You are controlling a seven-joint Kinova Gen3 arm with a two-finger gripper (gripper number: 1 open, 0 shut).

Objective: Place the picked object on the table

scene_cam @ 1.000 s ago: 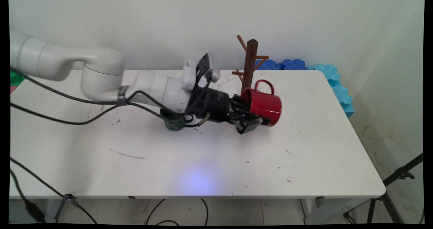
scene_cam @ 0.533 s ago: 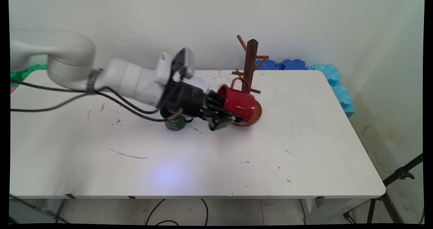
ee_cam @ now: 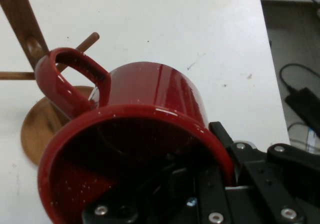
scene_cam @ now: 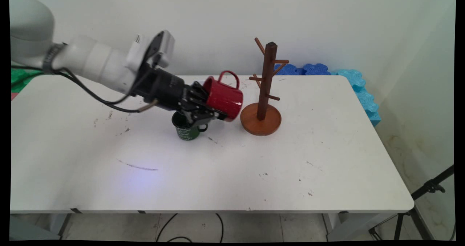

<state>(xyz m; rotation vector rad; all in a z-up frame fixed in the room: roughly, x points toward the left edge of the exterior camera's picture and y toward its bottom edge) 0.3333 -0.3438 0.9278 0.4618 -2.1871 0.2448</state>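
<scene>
Red mug (scene_cam: 224, 97) held clamped at its rim by the gripper (scene_cam: 203, 109), on its side, handle up, above table. Mug tree (scene_cam: 264, 89) just right; green mug (scene_cam: 186, 126) below and to the left.

The red mug (scene_cam: 224, 96) (ee_cam: 145, 134) hung off the table on its side, handle up, mouth toward the gripper (scene_cam: 203, 112), one finger inside the rim and one outside (clamped on the wall). It sat just left of the wooden mug tree (scene_cam: 264, 89) (ee_cam: 30, 84), above the green mug (scene_cam: 186, 129) standing upright.
</scene>
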